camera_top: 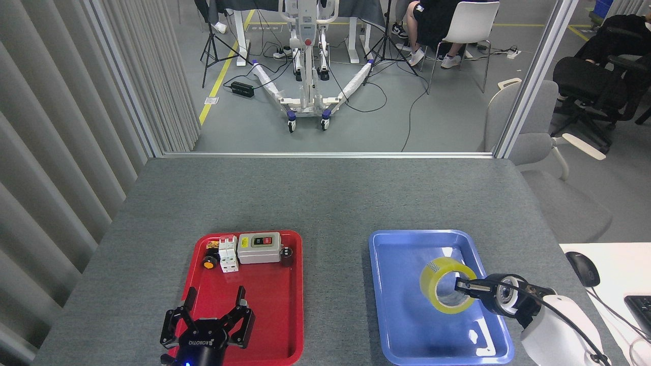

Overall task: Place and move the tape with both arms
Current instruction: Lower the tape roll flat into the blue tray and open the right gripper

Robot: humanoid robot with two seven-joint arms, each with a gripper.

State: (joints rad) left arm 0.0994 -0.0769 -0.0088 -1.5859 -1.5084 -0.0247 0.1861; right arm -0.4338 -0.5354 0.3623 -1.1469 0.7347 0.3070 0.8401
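The tape [446, 284] is a wide roll of translucent yellow packing tape, its glossy band catching the light and its pale printed core showing through the open centre, which faces the camera and slightly right. It stands on edge, tilted, above the right half of the blue tray [402, 315], whose far rim lies just behind it; whether its lower edge touches the tray floor cannot be told. The right claw [465, 285] comes in from the right, pointing left, with its dark fingers at the roll's right rim, one finger reaching into the hollow core, so it is clamped on the roll's wall. Behind it sit a round black wrist and a white casing with a black cable. The left claw [213, 311] hovers over the near end of the red tray [292, 305], its fingers spread wide and holding nothing, with the ROBOTIQ lettering visible on its body. At the far end of the red tray lie a grey switch box [259, 248], a white circuit breaker [228, 254] and a small orange button [208, 263]. Both trays rest on the grey table [325, 198].
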